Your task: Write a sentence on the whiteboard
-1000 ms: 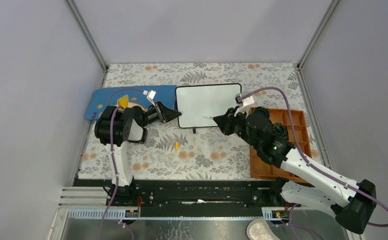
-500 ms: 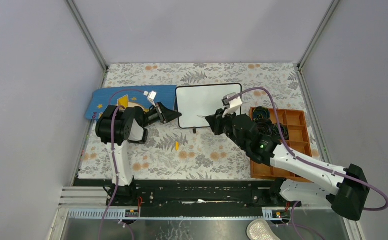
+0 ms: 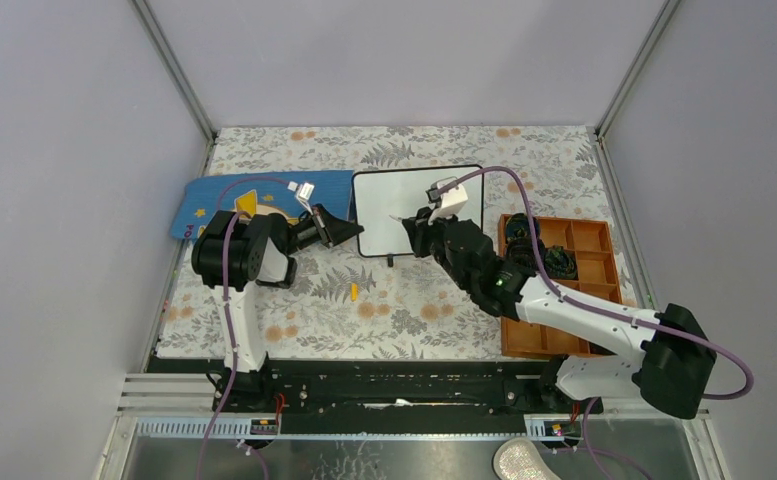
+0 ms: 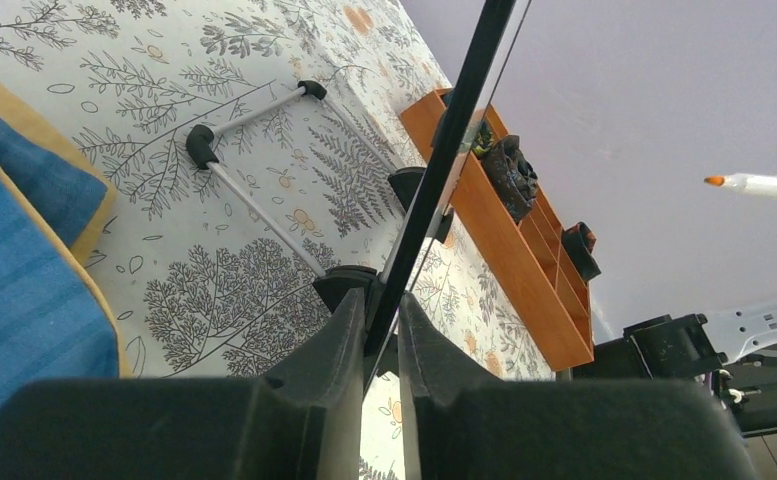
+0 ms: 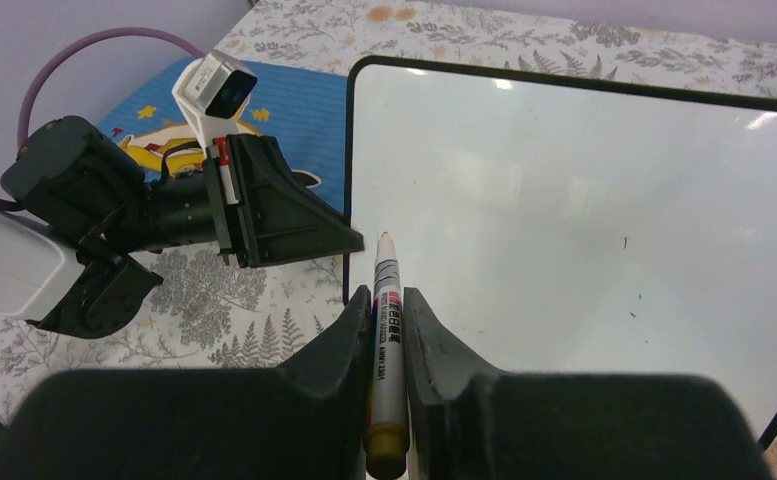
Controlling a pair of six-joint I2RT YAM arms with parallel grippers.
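Note:
The whiteboard (image 3: 384, 195) stands tilted on its small feet at the table's middle back. Its glossy white face (image 5: 584, 200) shows only a few tiny dark specks; no sentence is written on it yet. My left gripper (image 3: 355, 232) is at the board's lower left corner. Seen from the left wrist, it (image 4: 382, 310) is shut on the black frame edge (image 4: 454, 140). My right gripper (image 5: 386, 295) is shut on a white marker (image 5: 385, 330). The marker's tip (image 3: 396, 217) hangs over the left part of the board, close to the left gripper.
An orange compartment tray (image 3: 584, 250) with dark items lies right of the board, under the right arm. A blue mat (image 3: 264, 195) lies behind the left arm. A small orange piece (image 3: 353, 291) rests on the floral cloth in front. Grey walls enclose the table.
My right arm has swung left from the tray side, carrying the marker over the board's left part. The left jaws have closed in on the board's frame.

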